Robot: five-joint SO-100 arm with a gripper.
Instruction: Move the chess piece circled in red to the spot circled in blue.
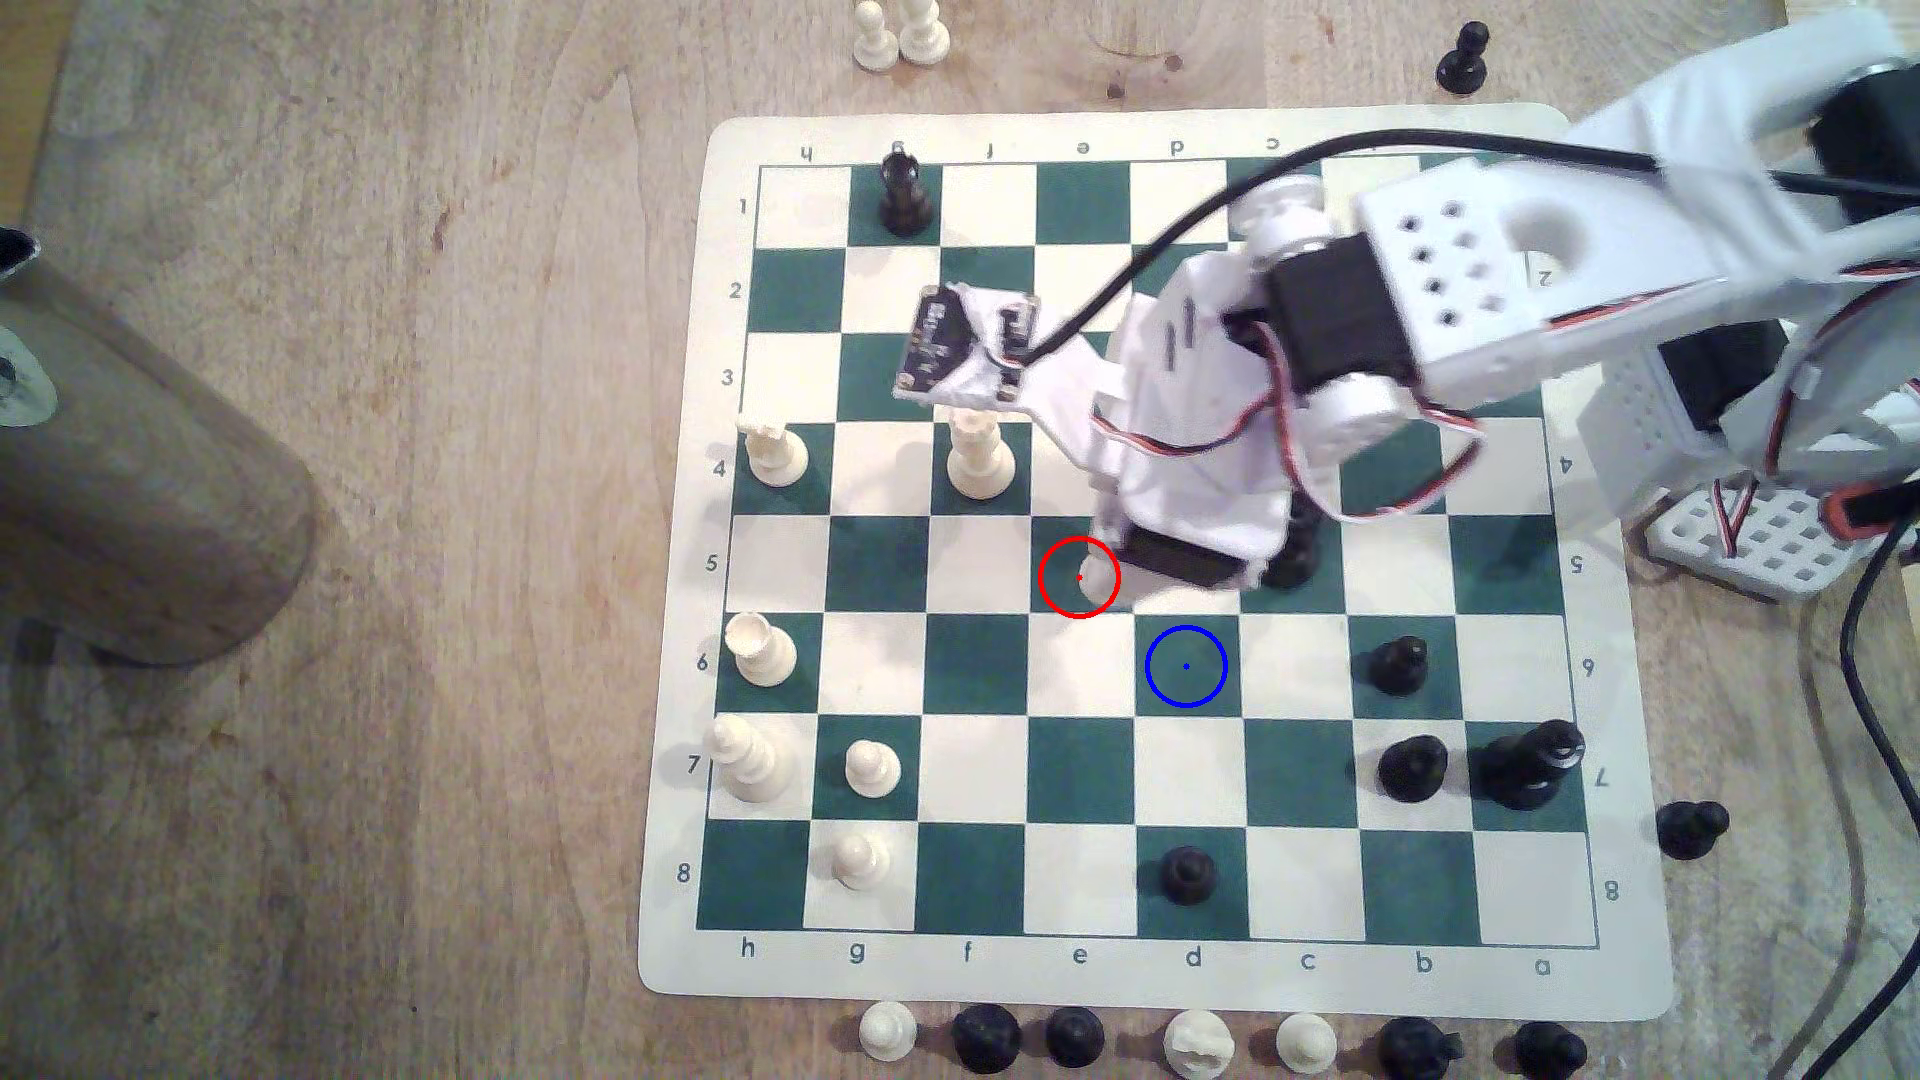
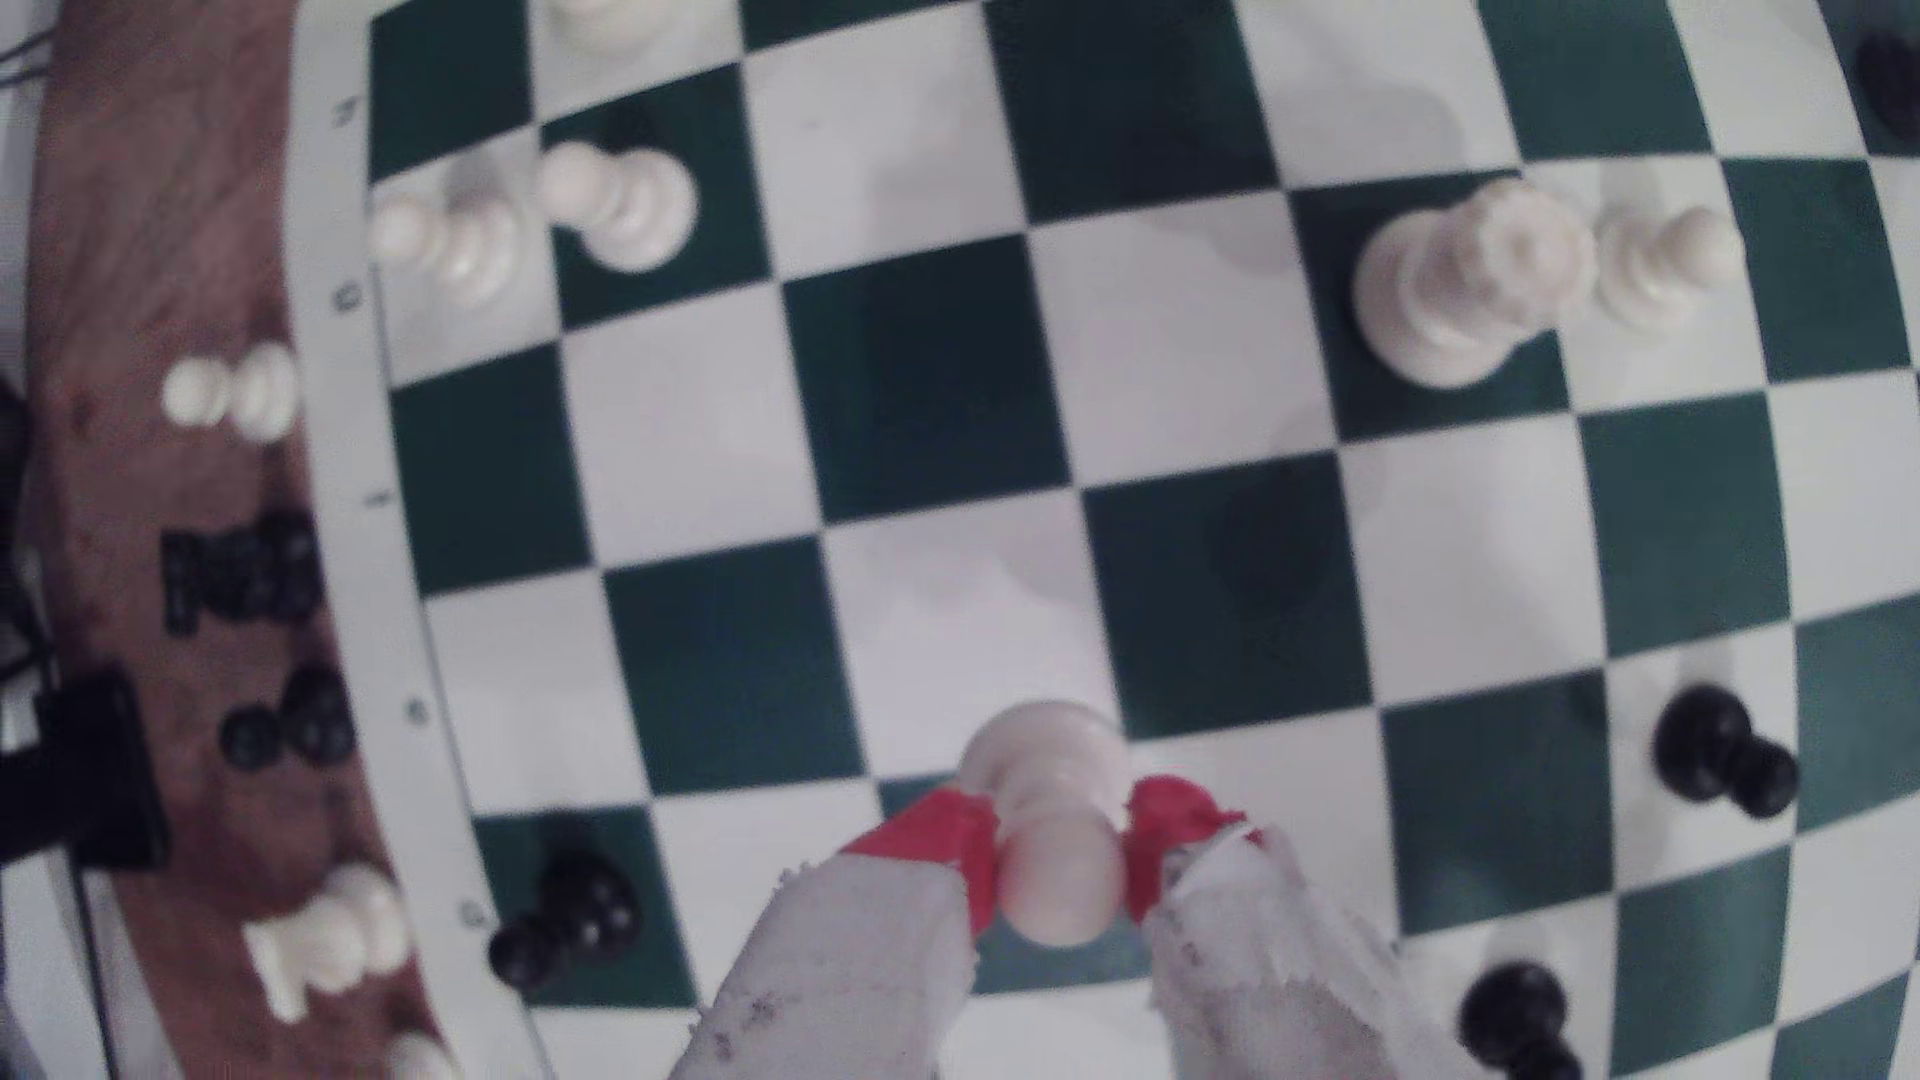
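The cream-white pawn [image 1: 1094, 600] is held in my gripper at the right edge of the red ring [image 1: 1078, 576], above the board near its middle. My gripper [image 1: 1117, 566] holds it from the exterior view's right and hides most of it. In the wrist view the red-tipped fingers [image 2: 940, 831] press on both sides of the pawn [image 2: 1049, 800], below its ball head; the gripper [image 2: 1060, 852] is shut on it. The base is clear of the board. The blue-ringed green square [image 1: 1185, 666] lies one square diagonally away, bare.
A black piece [image 1: 1297, 550] stands just behind the gripper, partly hidden by the arm. A tall cream piece [image 1: 977, 462] stands one row beyond the red ring, a black pawn [image 1: 1188, 872] two rows nearer than the blue ring. Captured pieces [image 1: 1195, 1042] line the board's near edge.
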